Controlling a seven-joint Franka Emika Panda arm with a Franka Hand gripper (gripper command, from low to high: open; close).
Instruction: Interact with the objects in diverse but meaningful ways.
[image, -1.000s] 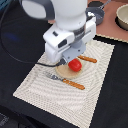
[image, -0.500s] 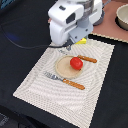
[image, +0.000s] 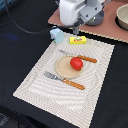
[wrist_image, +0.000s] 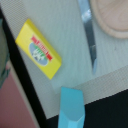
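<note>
Looking down now, I see that I have moved away from the red tomato (image: 76, 63) and gone up toward the far edge of the striped mat (image: 45, 90), so the tomato sits free on the round beige plate (image: 62, 69) with nothing holding it. A moment ago I was low over that plate; now my gripper (image: 76, 27) hangs above the flat yellow packet (image: 77, 40), and the pale blue carton (image: 57, 35) lies just beside the packet, near the mat's corner. My wrist view shows the packet (wrist_image: 39, 49) and the carton (wrist_image: 71, 109) close below me, plus the knife (wrist_image: 88, 29). My jaws are wide apart. I think the tomato part is done, and the packet or carton is likely my next thing
</note>
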